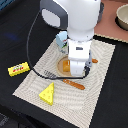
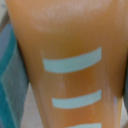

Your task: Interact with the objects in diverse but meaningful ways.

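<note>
The arm stood low over the middle of the placemat (image 1: 95,85), its gripper (image 1: 76,70) hidden behind the white wrist housing in the exterior view, but the fingers had just closed on the loaf, still partly open around it. The loaf (image 2: 65,55) filled the wrist view, orange-brown with pale slashes across its top, gripped between the fingers. It looked like a light, stiff, smooth plastic toy, probably slippery; a pinch across its narrow width near mid-length seemed safest. The cheese (image 1: 47,94) sat at the placemat's near corner, the carton (image 1: 61,41) at its far edge, the box (image 1: 18,69) off it to the exterior view's left.
</note>
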{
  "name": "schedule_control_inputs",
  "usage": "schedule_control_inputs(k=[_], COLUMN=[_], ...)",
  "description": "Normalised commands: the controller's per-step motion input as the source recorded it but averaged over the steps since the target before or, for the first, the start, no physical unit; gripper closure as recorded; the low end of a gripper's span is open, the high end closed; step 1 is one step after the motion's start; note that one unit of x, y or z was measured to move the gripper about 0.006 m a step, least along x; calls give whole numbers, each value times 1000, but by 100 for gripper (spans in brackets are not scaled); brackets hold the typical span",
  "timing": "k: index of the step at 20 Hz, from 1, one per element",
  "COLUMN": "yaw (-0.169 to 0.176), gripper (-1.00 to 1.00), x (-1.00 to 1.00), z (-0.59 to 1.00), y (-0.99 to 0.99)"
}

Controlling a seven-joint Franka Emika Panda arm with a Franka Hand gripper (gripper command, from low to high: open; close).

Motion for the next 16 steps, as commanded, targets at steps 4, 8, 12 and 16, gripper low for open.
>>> schedule_control_inputs(k=[4,8,12,16], yaw=[0,2,0,5], gripper=[100,100,100,100], x=[194,75,185,192], z=[1000,1000,795,433], y=[128,328,407,547])
